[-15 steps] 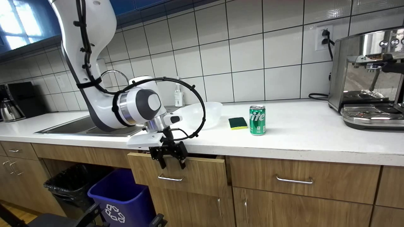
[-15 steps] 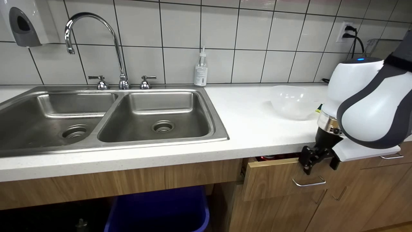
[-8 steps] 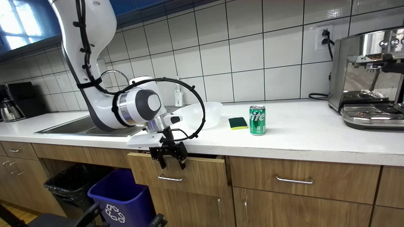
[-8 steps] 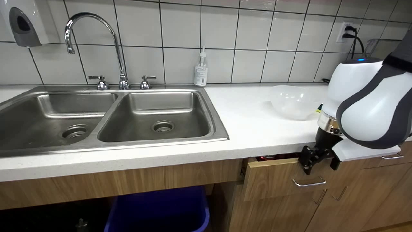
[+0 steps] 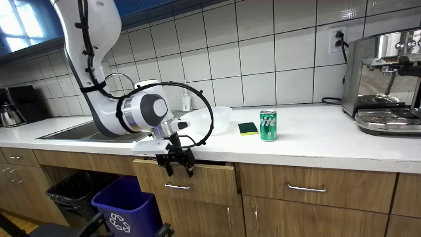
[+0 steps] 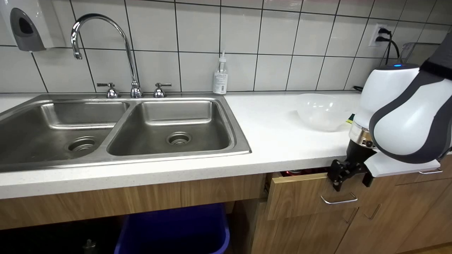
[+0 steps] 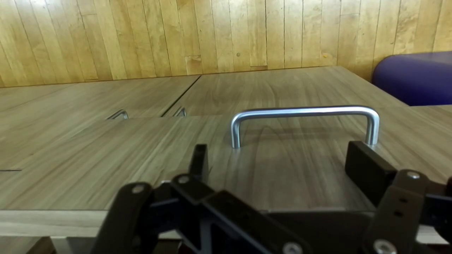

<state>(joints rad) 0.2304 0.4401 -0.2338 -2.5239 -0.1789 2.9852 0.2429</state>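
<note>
My gripper (image 5: 180,174) points down in front of a partly pulled-out wooden drawer (image 5: 213,184), its fingers spread wide with nothing between them. Below the fingertips is the drawer's silver bar handle (image 5: 177,186), which also shows in an exterior view as a handle (image 6: 339,201). In the wrist view the handle (image 7: 305,112) lies beyond the fingertips, and the right finger (image 7: 367,169) lines up near its right post. Whether the gripper touches the drawer front I cannot tell. Something red (image 6: 293,172) shows inside the drawer, mostly hidden by the front panel and countertop.
On the white countertop (image 5: 312,138) stand a clear bowl (image 6: 323,113), a green sponge (image 5: 247,127), a green Sprite can (image 5: 268,126) and an espresso machine (image 5: 384,82). A double sink (image 6: 178,120) lies beside them. A blue recycling bin (image 5: 128,204) stands below.
</note>
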